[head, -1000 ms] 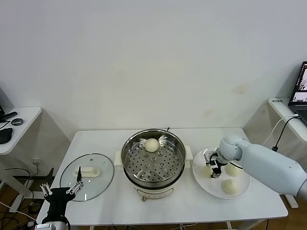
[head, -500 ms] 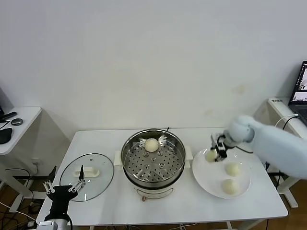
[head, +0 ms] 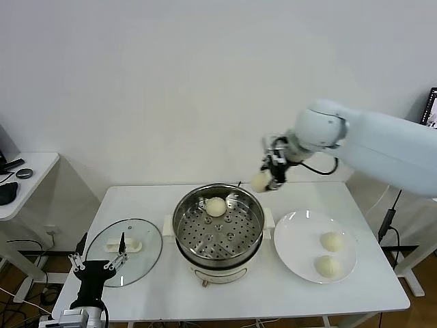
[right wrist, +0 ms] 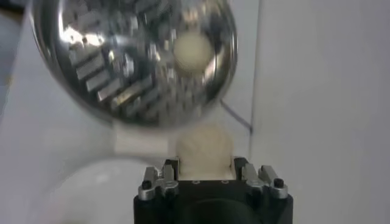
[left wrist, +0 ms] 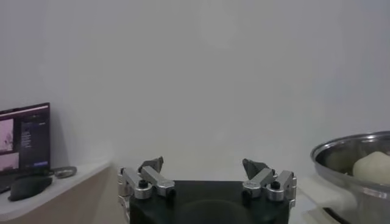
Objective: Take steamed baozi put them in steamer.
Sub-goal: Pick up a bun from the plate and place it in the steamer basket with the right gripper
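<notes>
The right gripper (head: 271, 179) hangs in the air right of centre in the head view, above the back right rim of the steamer (head: 218, 229), its fingers pinching one steamed baozi (head: 261, 182); in the right wrist view that bun (right wrist: 204, 149) sits between the two fingers, with the steel pot (right wrist: 134, 58) beyond it. A second baozi (head: 216, 206) lies on the perforated tray at the back of the pot; two more baozi (head: 332, 241) (head: 328, 266) rest on the right part of the white plate (head: 295, 239), just right of the steamer. The glass lid (head: 124, 251) lies flat on the table (head: 273, 294) at lower left; the left gripper (head: 100, 265) waits at the bottom left corner, near the lid's front edge, fingers spread wide (left wrist: 206, 176).
</notes>
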You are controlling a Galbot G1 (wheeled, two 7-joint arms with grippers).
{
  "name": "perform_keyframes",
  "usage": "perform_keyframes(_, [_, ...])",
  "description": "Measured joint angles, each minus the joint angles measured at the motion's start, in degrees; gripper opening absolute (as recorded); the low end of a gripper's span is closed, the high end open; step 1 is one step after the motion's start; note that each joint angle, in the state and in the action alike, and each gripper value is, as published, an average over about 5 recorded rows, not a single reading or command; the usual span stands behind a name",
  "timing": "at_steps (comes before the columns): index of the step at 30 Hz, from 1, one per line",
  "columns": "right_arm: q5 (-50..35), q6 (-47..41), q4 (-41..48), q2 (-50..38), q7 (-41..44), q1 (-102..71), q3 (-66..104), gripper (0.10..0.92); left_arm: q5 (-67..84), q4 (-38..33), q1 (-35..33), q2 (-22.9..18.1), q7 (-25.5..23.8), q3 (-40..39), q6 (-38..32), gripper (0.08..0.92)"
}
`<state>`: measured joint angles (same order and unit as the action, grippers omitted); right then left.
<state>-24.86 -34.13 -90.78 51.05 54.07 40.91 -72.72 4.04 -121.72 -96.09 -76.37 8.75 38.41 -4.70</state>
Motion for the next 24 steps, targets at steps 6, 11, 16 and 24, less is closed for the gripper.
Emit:
perform_keyframes(6, [-3.75,-3.14,1.14,8.33,-3.45,-0.65,-2.15,0.535,-0.78,0.9,0.81,-0.18,-0.05,0.54,0.0,0.823])
perform_keyframes(11, [-5.16,-4.81,3.58,14.75,-5.55,-2.68,-3.38,0.535,-1.11,1.21,1.14,-0.49,-0.05,0.93,-0.02,0.823])
perform_keyframes(16, [-5.6,-5.89,6.8,20.39,-6.5,-5.18,-4.08,0.535,-1.29,1.44,1.2,-0.82,-0.03,1.11,-0.09,0.823])
perform_keyframes(24, [-4.91,-6.78,11.59,26.79,-7.18,-9.12,-4.7,0.532,-1.27,1.6,1.12,-0.88,0.03,1.45,-0.49,0.823])
